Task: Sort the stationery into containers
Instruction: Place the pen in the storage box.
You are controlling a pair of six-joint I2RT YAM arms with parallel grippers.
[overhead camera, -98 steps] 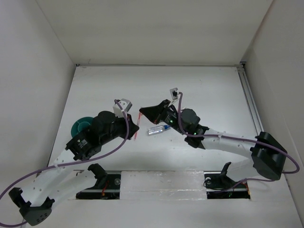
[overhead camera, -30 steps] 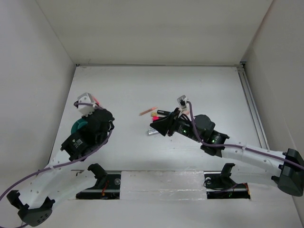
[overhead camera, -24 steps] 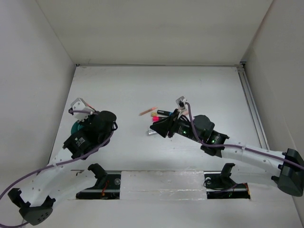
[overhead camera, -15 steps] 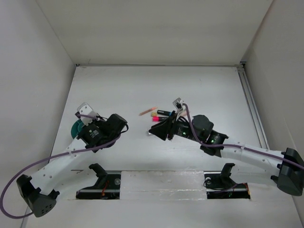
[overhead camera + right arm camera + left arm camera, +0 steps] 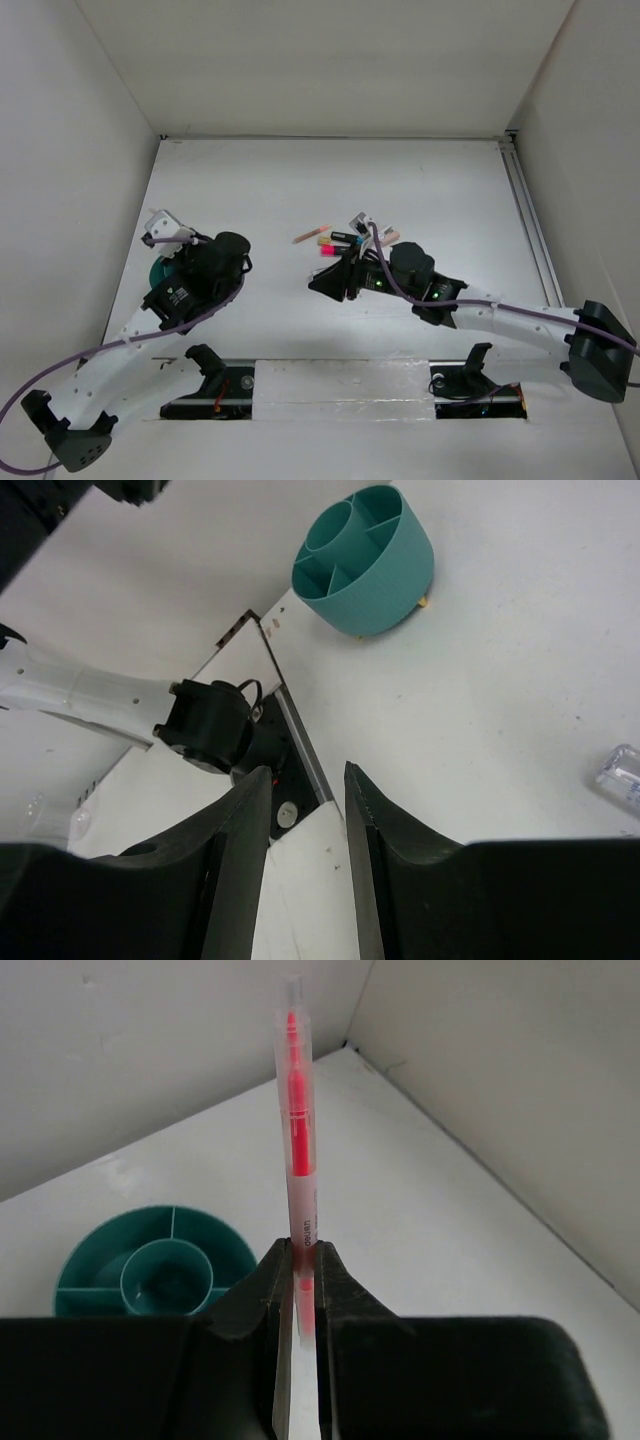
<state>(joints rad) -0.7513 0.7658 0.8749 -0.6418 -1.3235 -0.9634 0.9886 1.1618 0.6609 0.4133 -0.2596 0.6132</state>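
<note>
**One pen heading for the cup, the rest waiting on the table**

The left gripper (image 5: 298, 1295) is clamping a clear pen with a red core (image 5: 297, 1140) by its lower end and holding it upright. The teal cup (image 5: 90, 1260) is sitting just below and to one side of it in the left wrist view. The cup's compartments are showing nothing inside, so the sorting looks to be only beginning: this pen is close to the cup but not yet dropped in.

The right gripper (image 5: 305, 775) is hovering well above the table (image 5: 300, 180) with its jaws apart and nothing between them. Near it, a thin orange pencil (image 5: 311, 233), short black markers (image 5: 338, 240) and a pinkish eraser (image 5: 388, 236) are lying loose mid-table. A clear blue-capped pen (image 5: 622, 772) is poking in at the edge of the right wrist view. All of these are waiting to be picked up and put away.
</note>
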